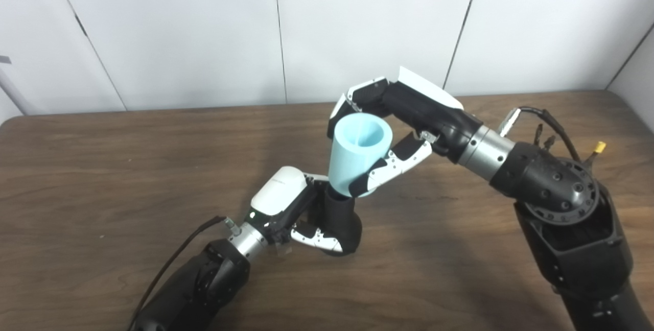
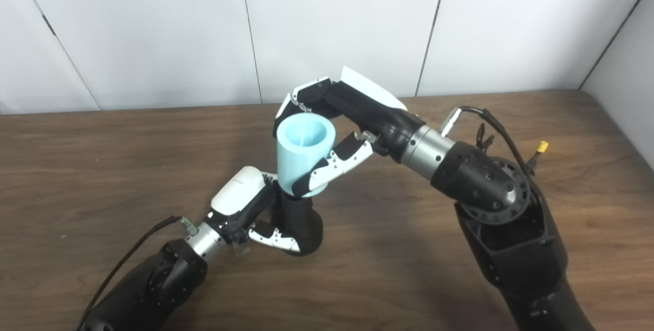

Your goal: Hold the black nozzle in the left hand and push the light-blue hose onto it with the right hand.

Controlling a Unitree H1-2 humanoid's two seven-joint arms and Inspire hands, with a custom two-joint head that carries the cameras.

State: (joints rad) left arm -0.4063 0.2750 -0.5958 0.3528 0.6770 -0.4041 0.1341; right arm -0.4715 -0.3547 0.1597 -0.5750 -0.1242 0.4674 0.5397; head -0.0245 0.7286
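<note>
While in both hands (image 1: 291,208) (image 1: 393,116): hose (image 1: 357,157) atop nozzle (image 1: 340,221)

Both arms are matte black with bright silver wrist collars. The left hand (image 1: 294,208) has a rounded white back shell, black fingers with white screw-dotted plates, and a thin dark cable beside its wrist. The right hand (image 1: 396,126) matches; its forearm ends in a round bolted black joint with looped black cables and a yellow-tipped connector.

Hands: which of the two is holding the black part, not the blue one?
The left hand, lower down, is wrapped around the black nozzle. The right hand grips the light-blue hose above it.
</note>
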